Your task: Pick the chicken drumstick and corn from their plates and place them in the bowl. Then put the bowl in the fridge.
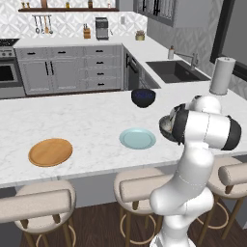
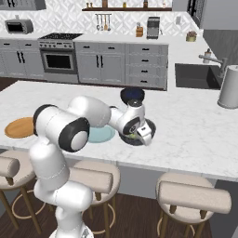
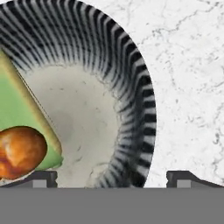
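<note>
Left base view, bowl: the dark speckled bowl (image 1: 165,126) is seen at the near right of the marble island counter (image 1: 82,120), partly hidden by the arm; the teal plate (image 1: 137,138) just left of it and the wooden plate (image 1: 50,152) far left are both bare.
Left base view, surroundings: a navy bowl (image 1: 143,97) and a paper towel roll (image 1: 222,75) stand farther back.
Right base view, gripper: the gripper (image 2: 141,135) is held low over the bowl's near rim.
Hand view, contents: the chicken drumstick (image 3: 21,151) and the corn (image 3: 19,118) are seen lying inside the bowl.
Hand view, tool: the fingertips (image 3: 40,178) are spread wide and nothing is held.
Step judged: the rim should be straddled squarely, one finger inside and clear of the food, before closing.
Obstacles: the stools (image 2: 193,195) below and the teal plate beside the bowl should be cleared on lifting.
</note>
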Controlling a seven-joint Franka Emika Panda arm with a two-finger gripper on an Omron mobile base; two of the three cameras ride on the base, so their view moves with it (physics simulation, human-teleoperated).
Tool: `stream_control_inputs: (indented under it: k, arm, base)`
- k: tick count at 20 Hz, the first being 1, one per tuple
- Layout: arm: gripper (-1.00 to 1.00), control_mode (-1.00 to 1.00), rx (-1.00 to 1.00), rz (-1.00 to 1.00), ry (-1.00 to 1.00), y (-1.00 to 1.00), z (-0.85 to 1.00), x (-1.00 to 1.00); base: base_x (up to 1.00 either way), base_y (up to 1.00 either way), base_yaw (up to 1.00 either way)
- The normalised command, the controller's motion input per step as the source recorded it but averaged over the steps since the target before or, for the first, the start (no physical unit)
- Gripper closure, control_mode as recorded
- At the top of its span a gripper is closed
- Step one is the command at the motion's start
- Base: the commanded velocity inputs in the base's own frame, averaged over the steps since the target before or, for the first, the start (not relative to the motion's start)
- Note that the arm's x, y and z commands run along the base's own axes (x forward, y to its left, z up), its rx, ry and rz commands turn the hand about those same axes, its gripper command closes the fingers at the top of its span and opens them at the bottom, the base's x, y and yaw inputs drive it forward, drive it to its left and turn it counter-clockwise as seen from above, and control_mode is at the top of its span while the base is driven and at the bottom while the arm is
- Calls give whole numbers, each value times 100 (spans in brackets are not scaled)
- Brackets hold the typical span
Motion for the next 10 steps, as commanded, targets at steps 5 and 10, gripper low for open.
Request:
stream_control_inputs:
  k: [5,10]
  arm:
    - [100,-100,2,-1,0,0,-24,33]
    - [100,-100,0,0,0,0,-5,0]
  base:
    - [0,0,0]
    - [0,0,0]
